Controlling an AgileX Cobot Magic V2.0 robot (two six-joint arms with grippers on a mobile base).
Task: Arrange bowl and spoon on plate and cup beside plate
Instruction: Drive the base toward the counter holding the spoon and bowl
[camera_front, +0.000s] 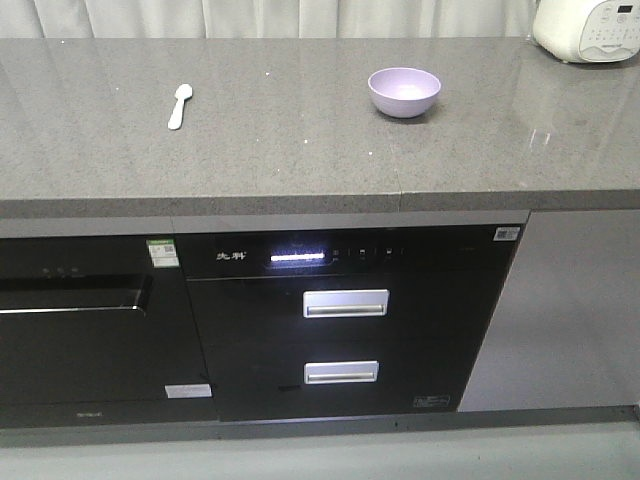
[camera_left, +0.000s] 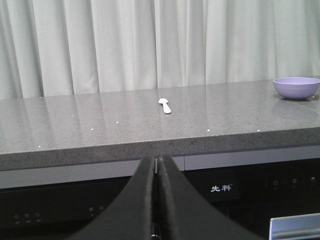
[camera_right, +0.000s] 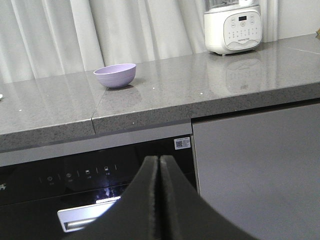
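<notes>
Left gripper (camera_left: 156, 161): fingers pressed together with no gap between them; nothing held; held level in front of the counter, above the height of its top.
Right gripper (camera_right: 159, 159): fingers likewise closed tip to tip; nothing held; also above the counter's height, seen against the dark panel.
Spoon (camera_front: 179, 105): short, pale, nearly white in this light; oval head, flat handle; lying flat on the countertop (camera_front: 300, 160), head toward the back, handle angled toward the front edge; on the left arm's side, straight ahead in the left wrist view.
Bowl (camera_front: 404, 91): small, round, plain lavender; upright, mouth up, inside bare; standing right of the spoon and well apart from it; near the middle of the counter's depth.
Seam (camera_right: 95, 112): a thin joint across the grey stone, running from the front edge back toward the bowl's base.
Edges: the front edge runs straight across all views; black appliance front (camera_front: 340, 310) below it, with a lit strip and two silver handles.
Open room: bare speckled stone between spoon and bowl, and in front of both up to the edge.
Boundaries: pale curtain (camera_left: 150, 45) along the back; white appliance (camera_right: 233, 27) at the far right rear, well apart from the bowl.
</notes>
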